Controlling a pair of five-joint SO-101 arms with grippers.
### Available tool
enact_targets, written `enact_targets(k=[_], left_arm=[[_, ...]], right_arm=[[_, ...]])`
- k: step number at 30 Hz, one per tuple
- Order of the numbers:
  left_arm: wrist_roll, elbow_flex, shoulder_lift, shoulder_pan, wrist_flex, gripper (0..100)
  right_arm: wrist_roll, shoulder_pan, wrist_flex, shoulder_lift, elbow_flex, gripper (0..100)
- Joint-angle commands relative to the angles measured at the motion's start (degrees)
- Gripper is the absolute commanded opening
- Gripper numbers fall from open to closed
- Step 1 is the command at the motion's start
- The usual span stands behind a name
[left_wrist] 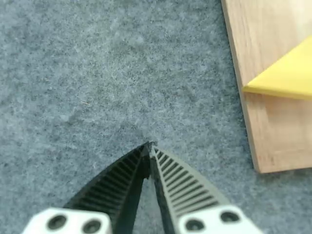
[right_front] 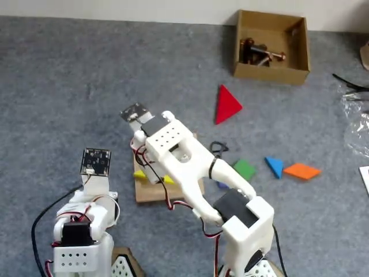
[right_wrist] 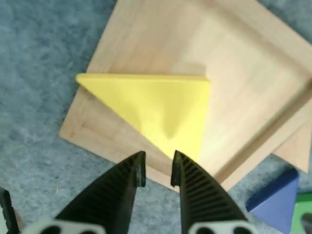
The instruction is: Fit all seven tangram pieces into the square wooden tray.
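The yellow triangle (right_wrist: 156, 105) lies in the wooden tray (right_wrist: 243, 63), one tip on its rim. The right gripper (right_wrist: 157, 168) hangs above it, a little open and holding nothing. The left gripper (left_wrist: 148, 148) is pinched tight over the grey mat (left_wrist: 97, 73) beside the tray

A grey, felt-like mat covers the counter (right_front: 69, 75) from edge to edge, evenly lit, with only soft shadows. Along the far side runs a pale strip of wall (right_front: 115, 8). An open cardboard box (right_front: 268, 74) sits at the far right of the counter against that strip, with copper-coloured metal pieces (right_front: 259, 53) inside. At the right edge lie a black cable (right_front: 349, 83) and crumpled clear plastic (right_front: 357, 130).
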Motion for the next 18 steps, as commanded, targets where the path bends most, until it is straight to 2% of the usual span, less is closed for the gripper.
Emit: enact_targets(k=[1,8,13,18], left_arm=[[0.3,1.2,0.1,-0.6,0.3,1],[0.3,1.2,0.1,-0.6,0.3,1],[0.3,1.2,0.1,-0.6,0.3,1],[0.3,1.2,0.1,-0.6,0.3,1]], right_arm=[[-0.3,-0.7,-0.6,-3.4,-0.6,8.8],[0.0,0.1,-0.4,-3.4,-0.3,8.8],[6.3,0.3,-0.8,-3.2,-0.6,8.8],[7.0,0.8,-5.8,-3.2,-0.3,8.8]])
